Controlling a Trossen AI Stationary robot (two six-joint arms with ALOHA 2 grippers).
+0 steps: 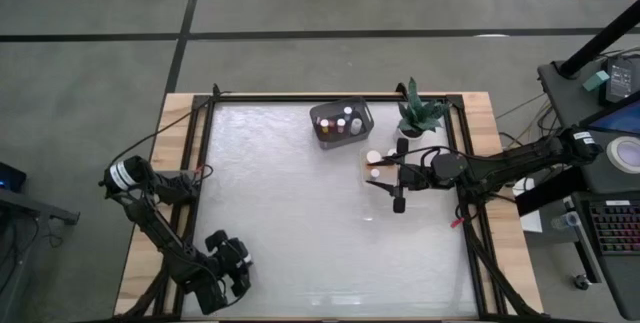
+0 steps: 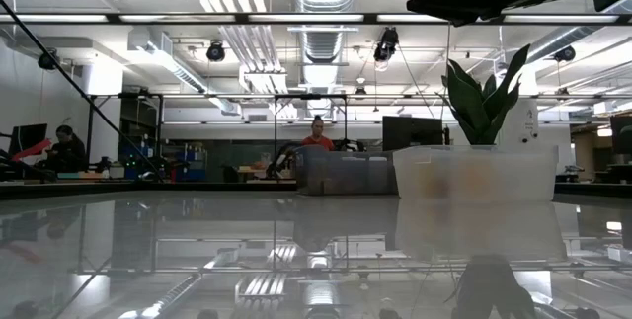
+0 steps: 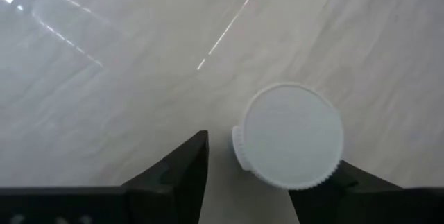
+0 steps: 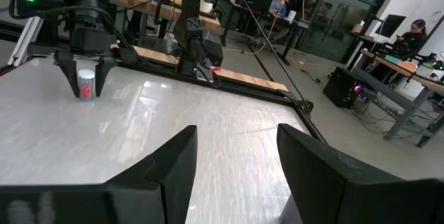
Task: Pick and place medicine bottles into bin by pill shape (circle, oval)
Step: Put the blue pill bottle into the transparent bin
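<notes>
A white medicine bottle with a round white cap and a red label stands upright on the table near its front left corner. My left gripper is shut on it and hides it in the high view. A few more medicine bottles stand at the back right, beside the grey bin that holds several others. My right gripper hovers level above those few bottles, open with nothing between its fingers. My left gripper pinches the bottle's body just below the cap between its two fingers. The cap hides most of the other finger. The fingers slant down from above. The bottle stands upright with its base on the table.
A green potted plant stands at the back right corner beside the bin. The table's dark frame rails run along its edges. People sit at desks in the room beyond the table.
</notes>
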